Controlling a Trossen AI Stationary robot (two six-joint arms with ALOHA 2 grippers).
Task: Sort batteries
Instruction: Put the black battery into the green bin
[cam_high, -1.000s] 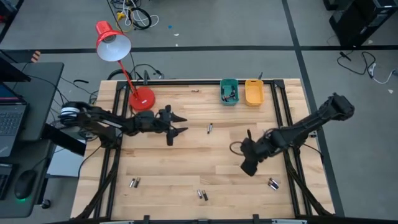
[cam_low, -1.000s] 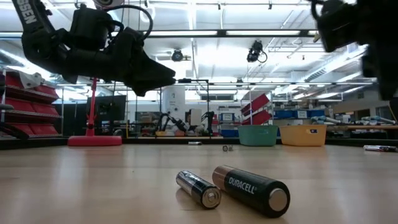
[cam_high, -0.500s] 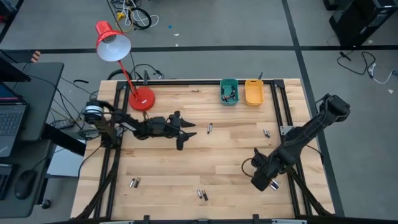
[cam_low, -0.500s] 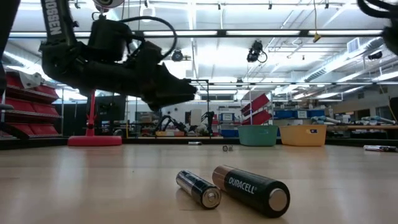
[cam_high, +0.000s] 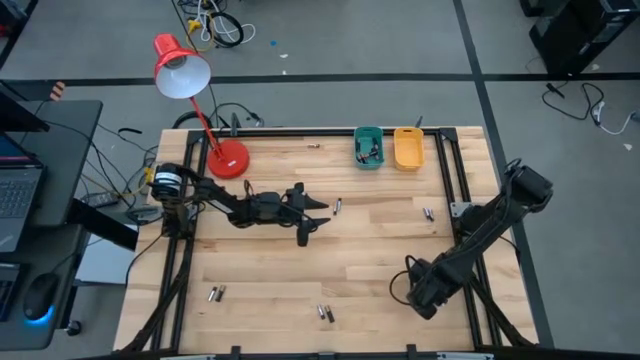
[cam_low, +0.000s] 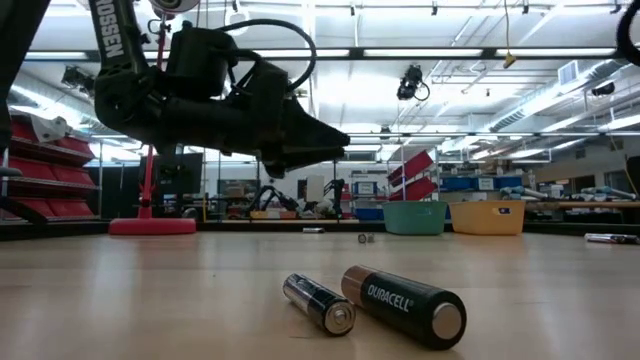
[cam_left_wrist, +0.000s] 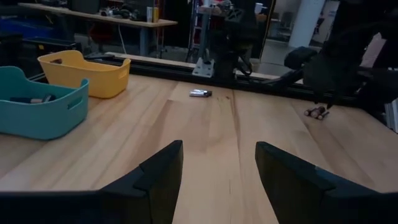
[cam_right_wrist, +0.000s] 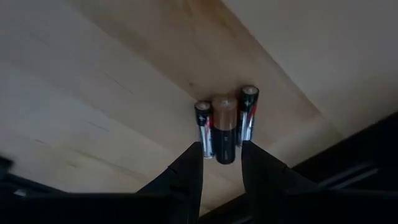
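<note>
Loose batteries lie on the wooden table: a pair mid-table, a pair at the right, a pair (cam_high: 323, 313) at the near edge and a pair near left. My left gripper (cam_high: 315, 222) hovers level and open, just left of the mid-table batteries. My right gripper (cam_right_wrist: 224, 163) points steeply down over three batteries (cam_right_wrist: 225, 127) lying side by side at the near right. It is open by a narrow gap, and its fingertips flank the near end of the thicker middle battery. In the high view that gripper (cam_high: 425, 298) hides the three batteries.
A teal bin (cam_high: 368, 147) with some batteries inside and a yellow bin (cam_high: 407, 148) stand at the far edge. A red desk lamp (cam_high: 228, 158) stands at the far left. Black frame rails (cam_high: 455, 190) run along the table's sides.
My left gripper has gone toward the table's right edge and slightly down, staying open and level. My right gripper has swung toward the table's near right corner, sinking and tipping steeply down over the batteries there.
</note>
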